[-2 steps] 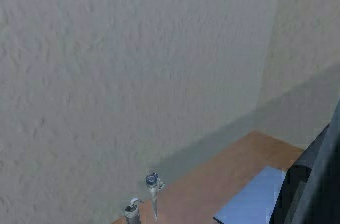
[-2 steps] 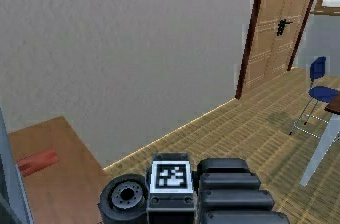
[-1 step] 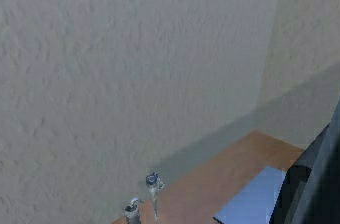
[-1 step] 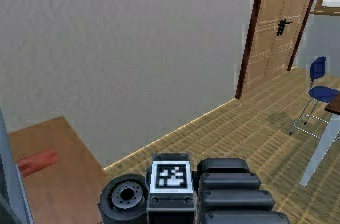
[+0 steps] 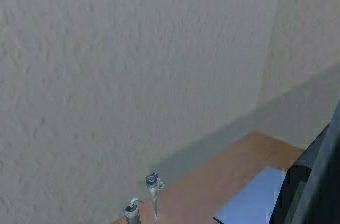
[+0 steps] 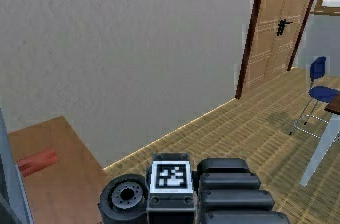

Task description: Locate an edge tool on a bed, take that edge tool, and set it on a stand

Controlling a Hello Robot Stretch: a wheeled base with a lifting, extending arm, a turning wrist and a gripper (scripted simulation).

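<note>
Basically, the robot should turn its base off the wall [image 5: 98,80] toward the open floor [image 6: 228,130] to hunt for the bed; the gripper [image 6: 126,198] state and load cannot be told.

Wall [image 5: 98,90] close ahead; open wood floor [image 6: 233,140] alongside; chair [image 6: 320,90] and table [image 6: 325,148] beyond.

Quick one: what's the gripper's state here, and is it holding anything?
Gripper: cannot be told. Its dark body sits low in the arm side view and its far end can't be made out.
</note>
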